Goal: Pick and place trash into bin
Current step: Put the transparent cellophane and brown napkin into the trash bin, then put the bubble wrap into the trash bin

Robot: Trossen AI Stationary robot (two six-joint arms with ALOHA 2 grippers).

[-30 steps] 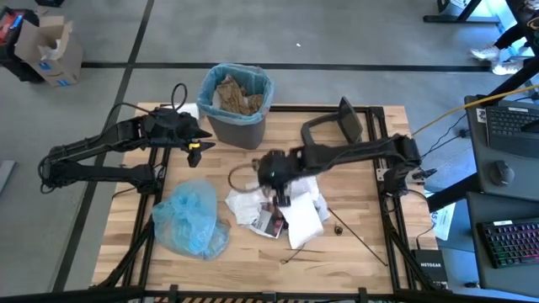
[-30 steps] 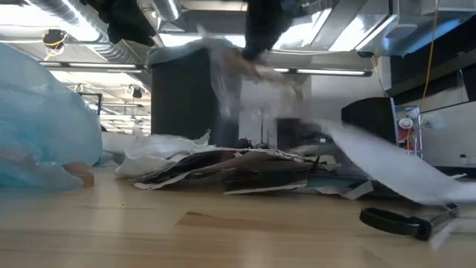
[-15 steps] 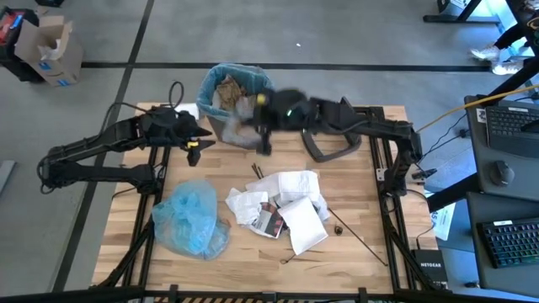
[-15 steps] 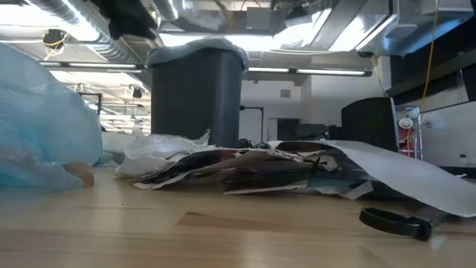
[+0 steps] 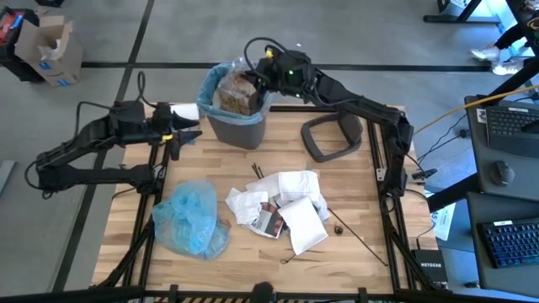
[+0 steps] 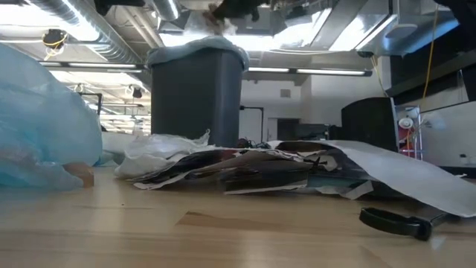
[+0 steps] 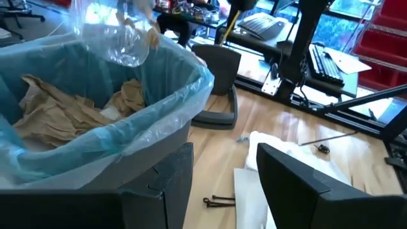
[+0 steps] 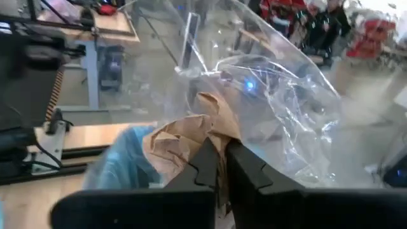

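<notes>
One feather-light wad of clear wrap and brown paper hung crushable in the right gripper, pinched by nearly closed fingers over the bin at twelve o'clock; the left gripper waited at nine, jaws apart.

A tall dark grey plastic bin with a light blue bag over its rim stands at the back of the light wooden table. A flat pile of white paper and printed wrappers lies in front of it. A puffy light blue plastic bag sits at the left. A black curved piece lies at the right. A dark robot part shows above the bin.
</notes>
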